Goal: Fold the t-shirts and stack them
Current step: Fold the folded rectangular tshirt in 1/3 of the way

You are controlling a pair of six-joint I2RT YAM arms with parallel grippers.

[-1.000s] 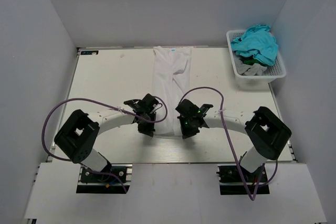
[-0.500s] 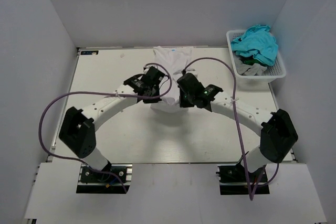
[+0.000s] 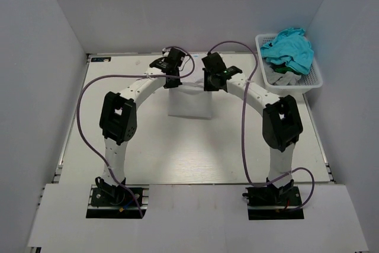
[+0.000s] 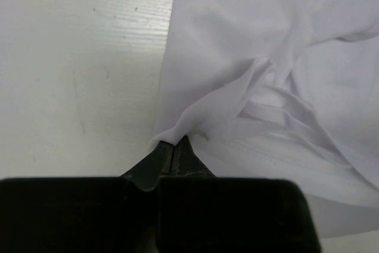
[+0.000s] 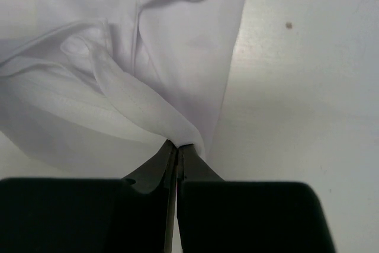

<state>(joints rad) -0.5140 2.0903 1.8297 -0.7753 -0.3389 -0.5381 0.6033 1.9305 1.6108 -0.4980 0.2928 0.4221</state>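
Evidently the step in hand is folding the white t-shirt (image 3: 189, 103) end over end. It hangs mid-fold from both grippers at the far middle of the table (image 3: 130, 140), between the two outstretched arms. The left gripper (image 4: 173, 149) has its jaws pressed together on a pinch of the cloth's edge, and the right gripper (image 5: 177, 148) is likewise clamped on the opposite corner. The next move probably calls for letting both corners go together, square with the layer beneath, then lifting straight off so the fold does not drag. The teal t-shirt (image 3: 288, 48) and grey t-shirt (image 3: 283, 75) sit in the basket (image 3: 314, 81) at far right.
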